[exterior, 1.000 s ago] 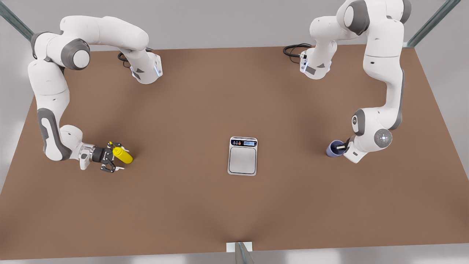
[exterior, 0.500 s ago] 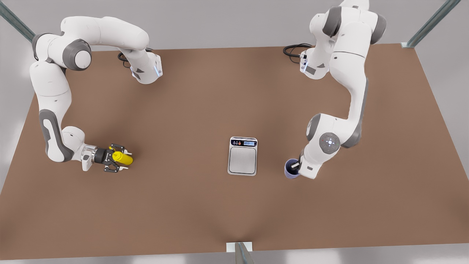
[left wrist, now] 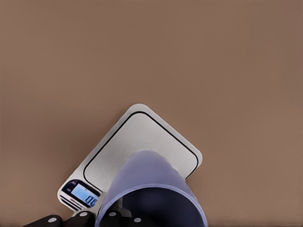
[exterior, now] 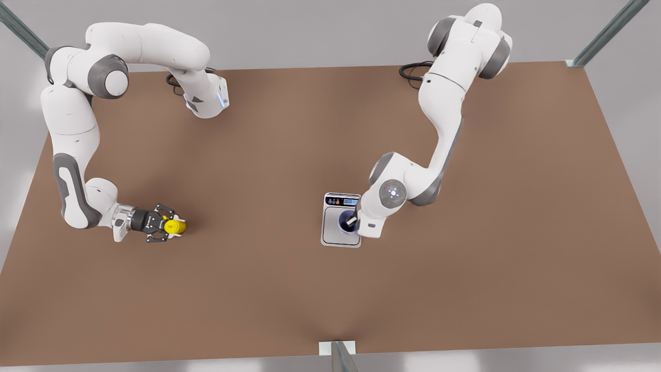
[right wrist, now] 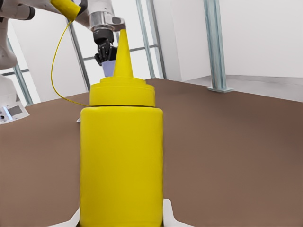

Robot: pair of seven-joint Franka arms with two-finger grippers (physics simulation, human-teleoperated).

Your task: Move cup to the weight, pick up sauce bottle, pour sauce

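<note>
Left hand (exterior: 350,221) over the kitchen scale (exterior: 333,233) near the middle of the brown table (exterior: 330,289), pinching the lavender cup (exterior: 344,225) by its rim, one finger (exterior: 352,219) inside the mouth. Cup upright above the scale's square weighing plate (left wrist: 142,142), toward the display end; contact with the plate not clear from the front view. In the left wrist view, cup (left wrist: 150,189) close to the camera with the silver plate beyond it and the lit display strip (left wrist: 84,194) beside its wall.

Right hand (exterior: 168,227) low over the table on the front view's left, well apart from the scale, closed on the yellow sauce bottle (exterior: 176,226). Bottle upright, seen from above as a short yellow cap. In the right wrist view, bottle (right wrist: 122,161) upright with pointed nozzle (right wrist: 123,54) up, white fingertips (right wrist: 169,215) pressed against its lower sides; far behind, the left hand (right wrist: 105,51) with the cup (right wrist: 110,68).
</note>
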